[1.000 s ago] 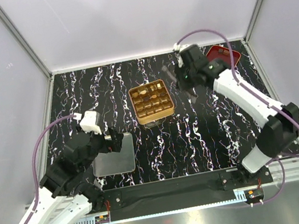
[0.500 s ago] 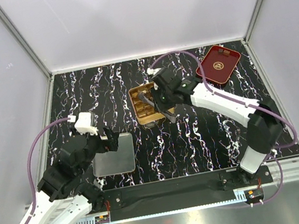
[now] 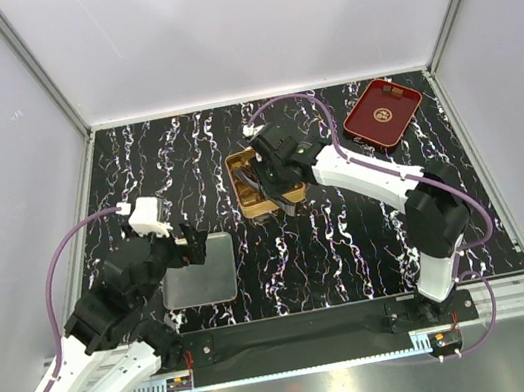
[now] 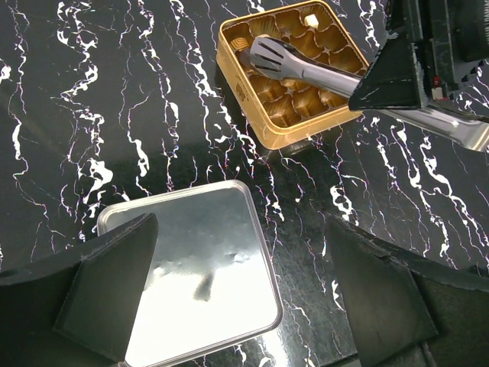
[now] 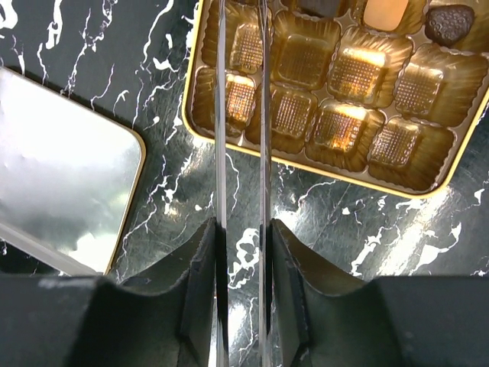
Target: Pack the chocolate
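Half the gold tin point(image 3: 244, 199) hides under the right gripper point(image 3: 276, 181) from above. Left wrist: left gripper point(image 4: 244, 294) gapes wide; tongs point(image 4: 306, 70) reach over the tin, one pale chocolate point(image 4: 310, 17) in a far corner cell. Right wrist: jaws narrow, clamping the tongs; tips cut off; chocolate lies beyond them.

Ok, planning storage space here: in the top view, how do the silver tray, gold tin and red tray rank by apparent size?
1. silver tray, largest.
2. gold tin and red tray: too alike to rank, since the right arm covers part of the tin.
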